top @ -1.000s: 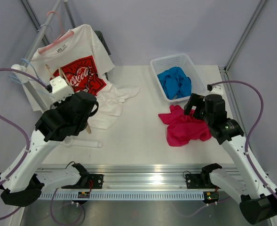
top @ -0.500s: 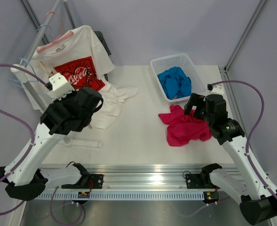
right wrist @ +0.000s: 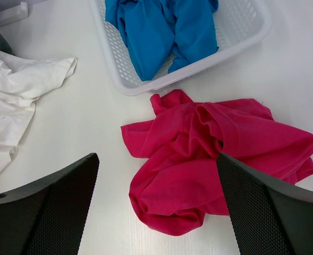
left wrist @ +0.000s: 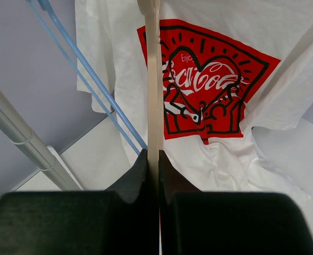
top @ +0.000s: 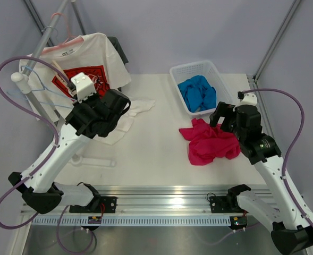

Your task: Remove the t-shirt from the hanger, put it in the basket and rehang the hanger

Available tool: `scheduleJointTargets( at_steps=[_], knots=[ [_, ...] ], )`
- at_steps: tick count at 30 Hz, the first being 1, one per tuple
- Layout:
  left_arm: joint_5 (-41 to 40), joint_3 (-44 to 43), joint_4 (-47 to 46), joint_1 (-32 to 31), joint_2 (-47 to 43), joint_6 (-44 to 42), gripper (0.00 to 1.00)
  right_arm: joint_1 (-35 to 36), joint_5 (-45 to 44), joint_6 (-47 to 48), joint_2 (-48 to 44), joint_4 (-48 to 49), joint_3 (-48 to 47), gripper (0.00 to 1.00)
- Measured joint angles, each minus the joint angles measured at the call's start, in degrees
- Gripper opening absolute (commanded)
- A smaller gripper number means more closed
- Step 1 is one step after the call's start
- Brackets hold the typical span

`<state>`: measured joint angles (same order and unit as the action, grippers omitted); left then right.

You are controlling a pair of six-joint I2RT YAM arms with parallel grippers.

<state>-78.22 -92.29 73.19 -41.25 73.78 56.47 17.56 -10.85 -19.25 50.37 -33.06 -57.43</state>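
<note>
Across the whole work area runs the white bench (top: 156, 143), with both arms bolted at its near edge. At the far left stands a grey rack pole (left wrist: 18, 138). A white t-shirt (top: 100, 50) with a red heart logo hangs by it, and its lower part trails onto the bench.

Left arm: raised toward the rack. Its hand (left wrist: 153, 164) is closed tight on the hanger (left wrist: 152, 79), the two fingers pressed against either side of the pale beige wooden bar. The bar runs straight away from the hand and crosses in front of the white t-shirt's print. No cloth hangs on the part of the hanger that shows; its hook cannot be made out.

Right arm: held above the right half of the bench. Its hand (right wrist: 156, 159) is spread wide and holds nothing, with the fingers standing apart above the cloth.

The t-shirt (top: 209, 143), plain magenta, lies crumpled in a heap on the bench directly below the right hand. It is well apart from the hanger and free of it.

A white lattice basket (top: 196, 66) sits just beyond the t-shirt, near it but not touching. It holds a bright blue garment (top: 197, 93).

Two thin light-blue wire hangers (left wrist: 92, 90) slant just left of the wooden bar.
</note>
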Motion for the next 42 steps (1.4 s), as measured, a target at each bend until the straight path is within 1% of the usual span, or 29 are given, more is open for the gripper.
scheduleJointTargets(
  at_steps=[6, 14, 23, 28, 37, 42],
  knots=[
    [-0.3, -0.4, -4.0, 1.0, 0.0, -3.2, 0.0, 0.0, 0.0, 0.1, -1.2, 0.0, 0.0, 0.99],
    [-1.8, -0.4, -16.1, 3.3, -0.1, -13.1, 0.0, 0.0, 0.0, 0.2, -0.8, 0.0, 0.0, 0.99],
    [-1.9, -3.0, -24.4, 5.4, -0.3, -20.6, 0.0, 0.0, 0.0, 0.3, -0.9, 0.0, 0.0, 0.99],
    [-1.0, -2.9, -26.6, 7.4, -1.1, -21.1, 0.0, 0.0, 0.0, 0.3, -1.2, 0.0, 0.0, 0.99],
    [1.4, -1.5, -27.1, 10.7, -1.4, -20.7, 0.0, 0.0, 0.1, 0.5, -4.4, 0.0, 0.0, 1.0],
    [2.9, 1.7, -28.2, 13.2, -1.8, -19.6, 0.0, 0.0, 0.5, 0.6, -5.4, 0.2, 0.0, 1.0]
  ],
)
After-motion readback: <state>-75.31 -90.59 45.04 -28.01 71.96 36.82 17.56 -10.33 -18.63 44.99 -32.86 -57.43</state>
